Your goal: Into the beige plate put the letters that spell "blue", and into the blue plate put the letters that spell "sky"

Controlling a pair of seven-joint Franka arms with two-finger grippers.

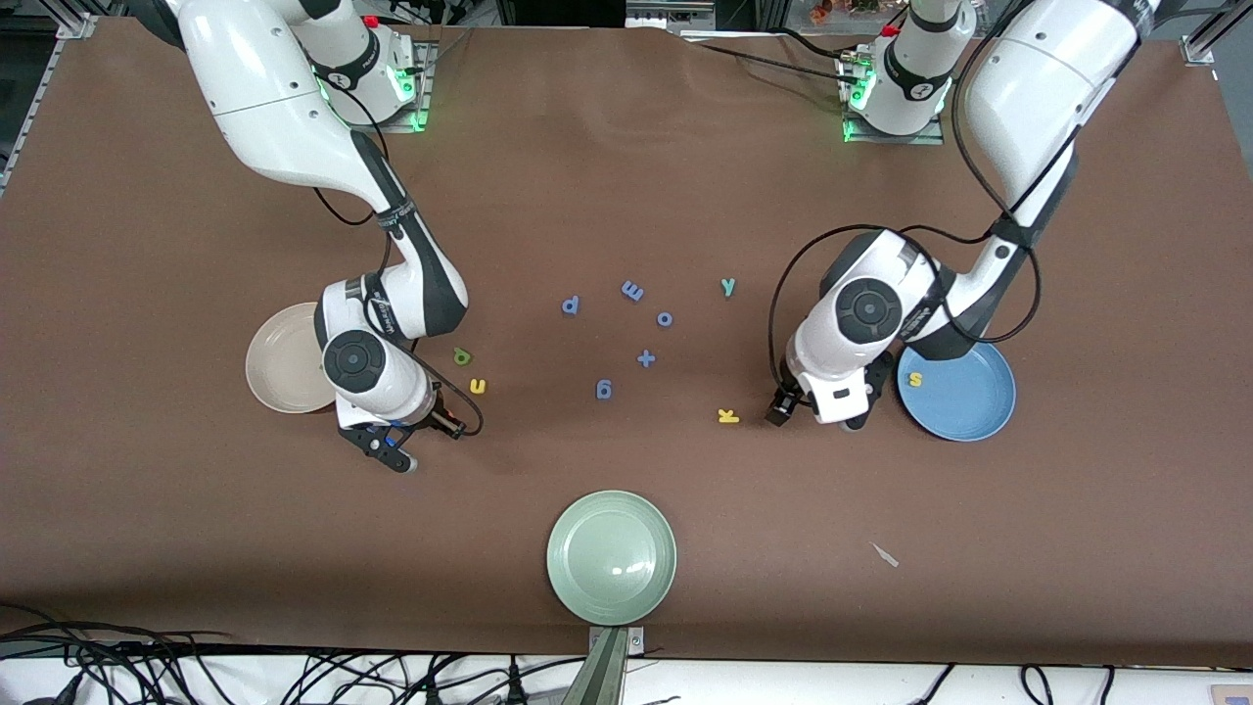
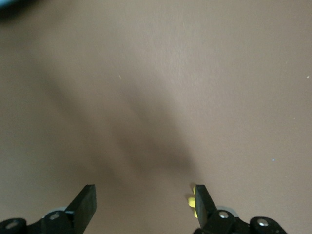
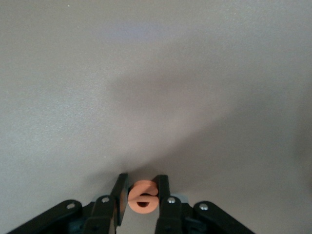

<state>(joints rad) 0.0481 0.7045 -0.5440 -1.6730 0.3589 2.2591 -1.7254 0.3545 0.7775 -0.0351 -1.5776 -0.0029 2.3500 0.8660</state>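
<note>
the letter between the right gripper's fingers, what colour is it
Orange, the letter e; clearest in the right wrist view.

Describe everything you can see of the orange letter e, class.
The orange letter e is a small, thick, matte piece that looks like foam, rounded, with a slit as its crossbar. It sits between the two black fingers of the right claw, which touch its sides, low over bare brown table.

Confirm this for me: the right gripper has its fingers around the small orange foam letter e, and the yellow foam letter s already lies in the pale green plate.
Not quite. The yellow foam letter s lies in the round light-blue plate, as the front view shows; the pale green plate holds no letter. The rest stands: the right gripper has its fingers around the small orange foam letter e.
</note>
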